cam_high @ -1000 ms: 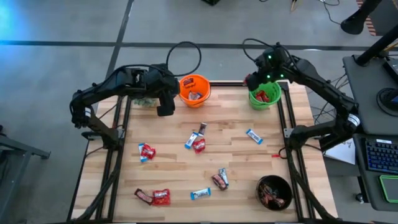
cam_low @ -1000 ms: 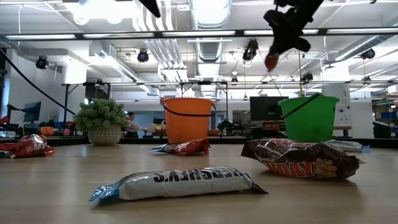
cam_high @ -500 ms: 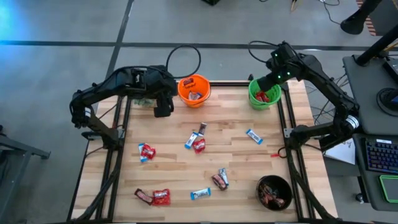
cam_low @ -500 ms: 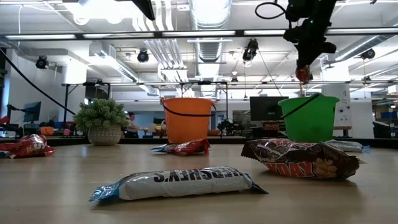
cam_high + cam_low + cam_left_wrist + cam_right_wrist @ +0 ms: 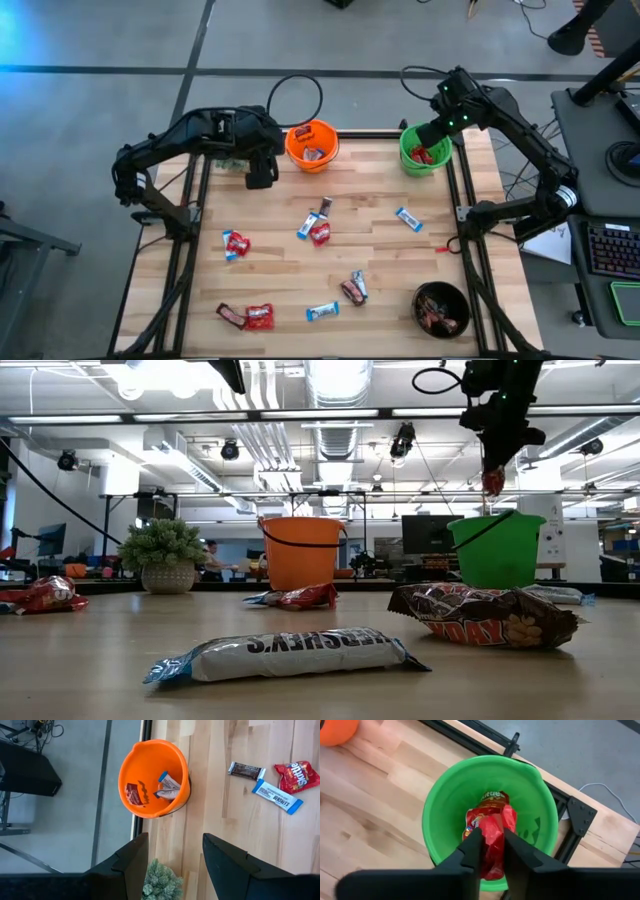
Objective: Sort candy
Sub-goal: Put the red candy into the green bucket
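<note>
My right gripper [image 5: 493, 851] hangs over the green bucket [image 5: 440, 795] at the table's far right, shut on a red candy packet [image 5: 492, 837]. Another red packet [image 5: 493, 797] lies on the bucket's bottom. In the low view the held packet [image 5: 492, 482] dangles just above the green bucket's rim [image 5: 497, 520]. My left gripper [image 5: 172, 865] stands open and holds nothing, above the table by the orange bucket [image 5: 150, 775], which holds a few candies. Several loose candies [image 5: 318, 228] lie on the wooden table [image 5: 270, 270]. My right gripper pinches the red packet [image 5: 494, 827] between its two fingers [image 5: 472, 851], coming from above and slanting down. The packet hangs below the fingertips, crumpled, clear of the bucket's rim and over its opening.
A small green plant [image 5: 160, 884] stands at the far left beside my left gripper. A black bowl [image 5: 442, 308] with dark candies sits at the near right corner. Candies lie scattered over the table's middle [image 5: 408, 218] and near part [image 5: 248, 316].
My right gripper has swung toward the table's right edge with the red packet, from beside the green bucket to over its opening, and has tipped further down. The packet now hangs lower, just above the rim. It has held still in the last half second.
</note>
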`<state>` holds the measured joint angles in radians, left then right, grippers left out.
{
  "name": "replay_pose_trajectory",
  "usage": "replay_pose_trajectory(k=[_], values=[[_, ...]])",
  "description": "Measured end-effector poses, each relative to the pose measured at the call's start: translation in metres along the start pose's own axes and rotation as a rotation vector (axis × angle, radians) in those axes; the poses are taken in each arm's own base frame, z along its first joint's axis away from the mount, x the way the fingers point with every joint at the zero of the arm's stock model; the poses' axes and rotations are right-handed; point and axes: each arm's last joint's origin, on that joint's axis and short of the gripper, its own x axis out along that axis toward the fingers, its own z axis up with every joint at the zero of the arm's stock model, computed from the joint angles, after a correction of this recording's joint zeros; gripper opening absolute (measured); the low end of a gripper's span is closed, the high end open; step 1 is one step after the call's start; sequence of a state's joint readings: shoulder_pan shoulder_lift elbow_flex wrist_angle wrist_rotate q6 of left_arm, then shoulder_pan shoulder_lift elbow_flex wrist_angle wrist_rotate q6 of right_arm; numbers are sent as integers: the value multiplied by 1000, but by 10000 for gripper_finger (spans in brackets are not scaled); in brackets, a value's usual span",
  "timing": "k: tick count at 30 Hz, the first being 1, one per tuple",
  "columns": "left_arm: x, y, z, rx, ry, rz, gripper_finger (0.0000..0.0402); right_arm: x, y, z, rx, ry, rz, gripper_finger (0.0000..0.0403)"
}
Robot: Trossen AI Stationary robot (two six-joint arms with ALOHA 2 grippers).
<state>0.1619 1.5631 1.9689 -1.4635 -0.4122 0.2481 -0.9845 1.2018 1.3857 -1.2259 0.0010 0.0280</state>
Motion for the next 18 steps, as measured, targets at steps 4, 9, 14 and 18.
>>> replay_pose_trajectory(k=[4,9,14,18], values=[[0,0,0,0,0,0,170,0,0,0,-1,0,-1,103],[0,0,0,-4,0,0,173,0,0,0,6,-3,-2,146],[0,0,0,-33,1,0,186,0,0,1,24,-8,-1,170],[3,0,2,-66,4,-2,196,0,0,1,41,-8,-1,179]])
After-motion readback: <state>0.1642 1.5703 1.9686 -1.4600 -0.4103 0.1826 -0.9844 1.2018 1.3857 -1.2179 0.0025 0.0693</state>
